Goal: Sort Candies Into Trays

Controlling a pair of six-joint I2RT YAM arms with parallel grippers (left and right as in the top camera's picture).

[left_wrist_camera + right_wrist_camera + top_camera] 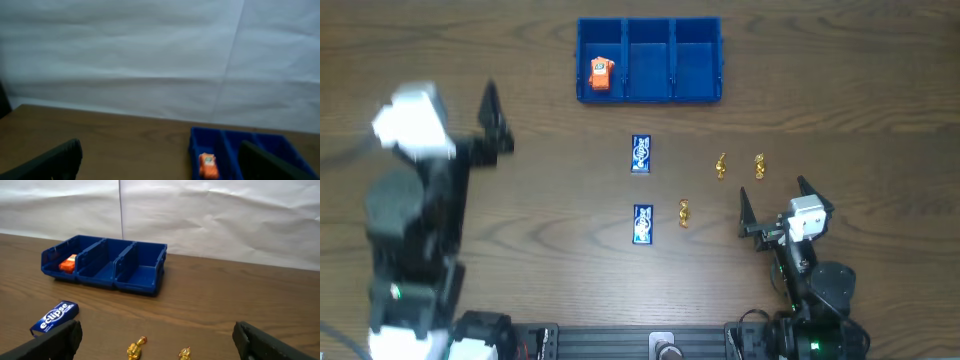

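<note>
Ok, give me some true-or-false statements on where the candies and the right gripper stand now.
1. The orange candy lies in the tray's left compartment. True.
2. Both blue packets are in the tray. False: the blue packets lie on the table, outside it.
3. Three gold candies lie on the table. True.
4. The right gripper grips a gold candy. False: the right gripper is open and holds nothing.
5. The tray's middle compartment is empty. True.
</note>
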